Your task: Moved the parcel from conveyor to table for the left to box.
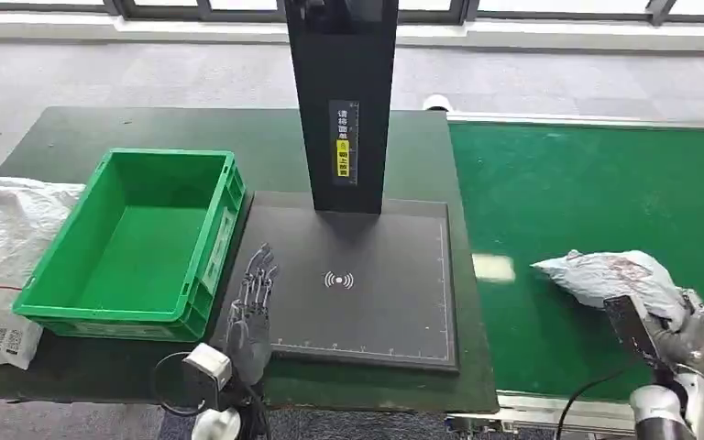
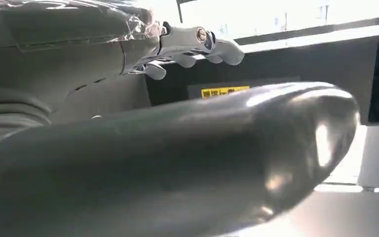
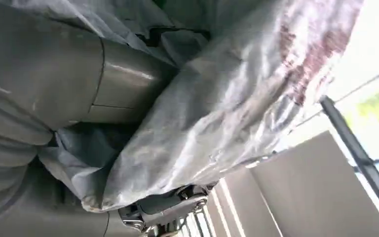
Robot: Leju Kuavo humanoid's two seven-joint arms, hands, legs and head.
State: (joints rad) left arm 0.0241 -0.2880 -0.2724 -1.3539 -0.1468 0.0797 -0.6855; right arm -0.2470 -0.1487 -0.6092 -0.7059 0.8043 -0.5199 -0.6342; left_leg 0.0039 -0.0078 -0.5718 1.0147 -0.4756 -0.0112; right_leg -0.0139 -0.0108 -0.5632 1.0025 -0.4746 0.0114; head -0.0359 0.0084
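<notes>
Right hand (image 1: 687, 335) gripping grey parcel (image 1: 605, 275) over green conveyor (image 1: 559, 183).
Left hand (image 1: 252, 307) spread flat, holding nothing, beside green box (image 1: 137, 238).

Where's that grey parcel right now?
In the head view the grey parcel is at the right, gripped by the robot's right hand over the green conveyor belt, right of the black scanner pad.
</notes>
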